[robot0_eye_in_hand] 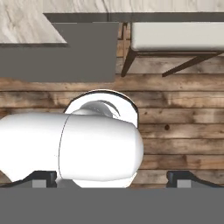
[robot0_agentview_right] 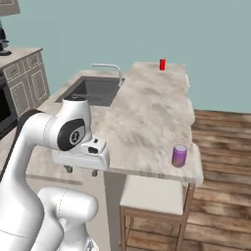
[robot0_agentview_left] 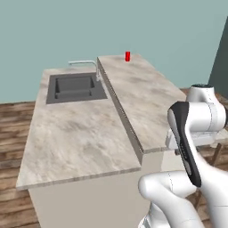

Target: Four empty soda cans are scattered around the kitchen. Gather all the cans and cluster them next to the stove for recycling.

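One red soda can (robot0_agentview_left: 128,56) (robot0_agentview_right: 162,64) stands upright at the far end of the raised marble counter (robot0_agentview_left: 142,98). A purple-pink can (robot0_agentview_right: 179,156) stands upright near that counter's near right corner. My gripper (robot0_agentview_right: 80,171) hangs in front of the island's near edge, fingers pointing down, well short of both cans. In the hand view it looks down at the wooden floor, and its fingertips (robot0_eye_in_hand: 43,177) sit far apart at the bottom, so my gripper (robot0_eye_in_hand: 111,178) is open and holds nothing. The stove is partly in view at the left edge of the right base view.
The lower counter holds a dark sink (robot0_agentview_left: 75,87) with a curved faucet (robot0_agentview_left: 87,63). A cushioned stool (robot0_agentview_right: 152,196) (robot0_eye_in_hand: 175,37) stands under the raised counter's near end. Grey cabinets (robot0_agentview_right: 24,81) line the left wall.
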Motion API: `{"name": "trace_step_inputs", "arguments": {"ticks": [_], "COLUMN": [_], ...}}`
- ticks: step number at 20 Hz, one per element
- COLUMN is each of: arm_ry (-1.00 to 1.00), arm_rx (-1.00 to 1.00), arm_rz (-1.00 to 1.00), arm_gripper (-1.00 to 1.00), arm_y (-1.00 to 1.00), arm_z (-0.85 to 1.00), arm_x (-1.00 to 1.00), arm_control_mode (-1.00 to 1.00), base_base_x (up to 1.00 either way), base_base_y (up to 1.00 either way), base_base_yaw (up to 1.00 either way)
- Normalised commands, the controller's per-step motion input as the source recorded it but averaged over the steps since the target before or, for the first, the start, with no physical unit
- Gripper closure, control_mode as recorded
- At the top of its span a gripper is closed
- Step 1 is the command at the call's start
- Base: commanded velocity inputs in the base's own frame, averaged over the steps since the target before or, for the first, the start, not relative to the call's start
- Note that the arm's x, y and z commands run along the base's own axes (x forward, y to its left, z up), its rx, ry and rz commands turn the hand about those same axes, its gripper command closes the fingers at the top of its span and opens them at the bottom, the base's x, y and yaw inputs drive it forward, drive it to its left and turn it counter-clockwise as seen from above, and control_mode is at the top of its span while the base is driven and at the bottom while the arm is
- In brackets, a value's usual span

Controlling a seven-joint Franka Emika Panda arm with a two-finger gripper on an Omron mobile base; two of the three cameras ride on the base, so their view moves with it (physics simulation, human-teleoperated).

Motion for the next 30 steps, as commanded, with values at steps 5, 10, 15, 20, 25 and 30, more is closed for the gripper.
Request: {"name": "trace_step_inputs", "arguments": {"ticks": [5,10,15,20,25,30], "arm_ry": [0.0,0.0,0.0,0.0,0.0,0.0], "arm_rx": [0.0,0.0,0.0,0.0,0.0,0.0], "arm_rz": [0.0,0.0,0.0,0.0,0.0,0.0], "arm_gripper": [-1.0,-1.0,-1.0,-1.0,-1.0,-1.0], "arm_y": [0.0,0.0,0.0,0.0,0.0,0.0], "arm_z": [0.0,0.0,0.0,0.0,0.0,0.0], "arm_x": [0.0,0.0,0.0,0.0,0.0,0.0], "arm_control_mode": [1.0,1.0,1.0,1.0,1.0,1.0], "base_base_x": [0.24,0.32,0.27,0.14,0.0,0.0], "base_base_y": [-0.41,-0.31,-0.31,-0.27,-0.26,-0.27], "base_base_yaw": [0.2,0.08,0.01,-0.01,-0.13,-0.29]}}
